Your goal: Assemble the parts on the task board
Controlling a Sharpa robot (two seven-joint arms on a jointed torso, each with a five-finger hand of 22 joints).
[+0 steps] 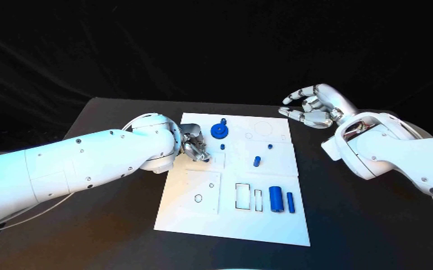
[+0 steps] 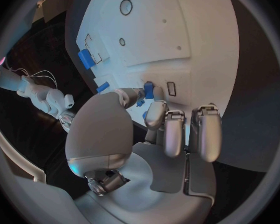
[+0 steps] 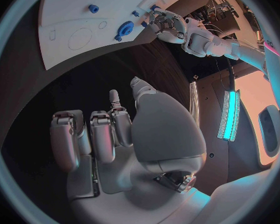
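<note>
Your left hand (image 2: 154, 134) pinches a small blue part (image 2: 149, 89) over the task board (image 1: 271, 220); your head view hides it. Your right hand (image 1: 314, 107) hovers empty, fingers apart, off the board's far corner.

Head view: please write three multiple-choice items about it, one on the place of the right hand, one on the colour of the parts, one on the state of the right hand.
1. Where is the right hand?
A. off the board, to its right
B. flat on the board
C. on the left arm

2. What colour are the parts?
A. grey
B. blue
C. red

3. How is the right hand?
A. holding a part
B. pressing the board
C. open, holding nothing

Key: 1 A, it hangs past the board's right edge; 2 B, every part is blue; 3 C, its fingers are apart and empty.
</note>
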